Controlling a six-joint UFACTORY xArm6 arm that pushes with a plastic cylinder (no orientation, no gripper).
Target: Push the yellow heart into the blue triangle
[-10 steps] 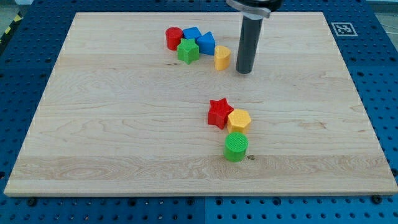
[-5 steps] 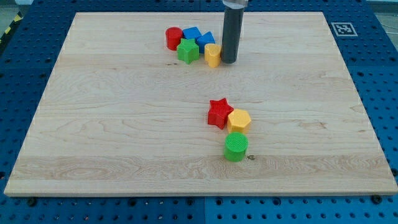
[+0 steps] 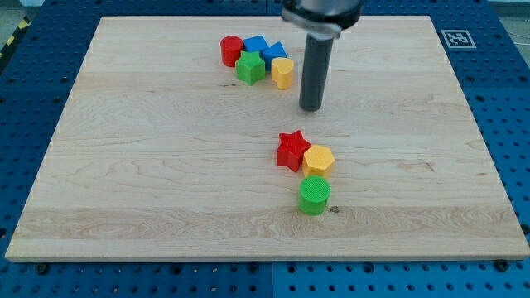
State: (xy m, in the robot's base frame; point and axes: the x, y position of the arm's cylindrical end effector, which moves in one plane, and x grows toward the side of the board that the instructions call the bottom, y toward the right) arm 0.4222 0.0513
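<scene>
Just right of frame centre, upper half, my tip [image 3: 310, 108] is set on the wooden board [image 3: 149, 165], touching no block; as a bare rod w/ no jaws, nothing is held or can be.

Up-left of the tip, near but clearly apart, the yellow heart [image 3: 283, 73] is seen. It sits just beside the blue triangle [image 3: 274, 53], which lies immediately above it and a bit left; contact looks made or nearly made, though a hairline gap can't be ruled out from this angle. So the key relation: heart lies up-left of the tip, triangle beyond the heart on roughly the same line. Any finishing nudge would, by judgement, be driven from lower right toward upper left.

Crowded around the triangle: a green star [image 3: 250, 68] left of the heart, a second blue block [image 3: 254, 45] and a red cylinder [image 3: 232, 50] further left.

Below the tip, well apart from the heart: a red star [image 3: 291, 151], a yellow hexagon [image 3: 319, 160], a green cylinder [image 3: 314, 194].
</scene>
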